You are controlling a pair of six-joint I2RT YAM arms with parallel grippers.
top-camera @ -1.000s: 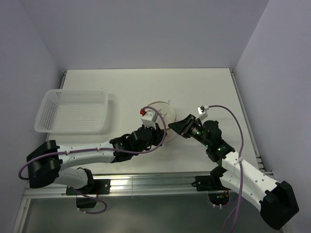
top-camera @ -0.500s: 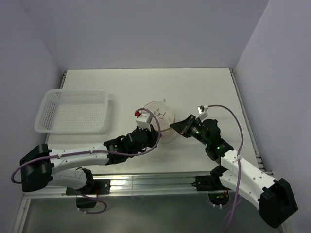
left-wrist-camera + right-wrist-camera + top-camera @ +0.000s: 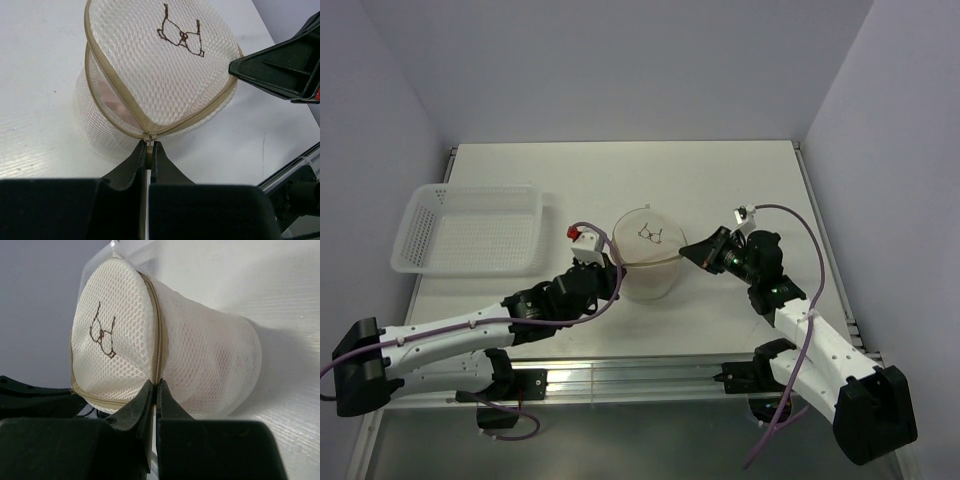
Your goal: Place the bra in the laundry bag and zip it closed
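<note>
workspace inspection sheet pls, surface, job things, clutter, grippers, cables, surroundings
surface: white table, nothing spilled
job's things: laundry bag mid-table between both arms; pink bra showing through its mesh
clutter: white basket at the left
grippers: left gripper shut on the zipper pull; right gripper shut on the bag's zipper seam
cables: purple cables looped along both arms
surroundings: pale walls on three sides

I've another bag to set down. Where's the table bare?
Bare: the far strip of table behind the basket and bag, and the far right corner beyond the right arm. Crowded: the middle, where the left end effector and the right end effector pinch the bag, and the near left, under the left arm.
</note>
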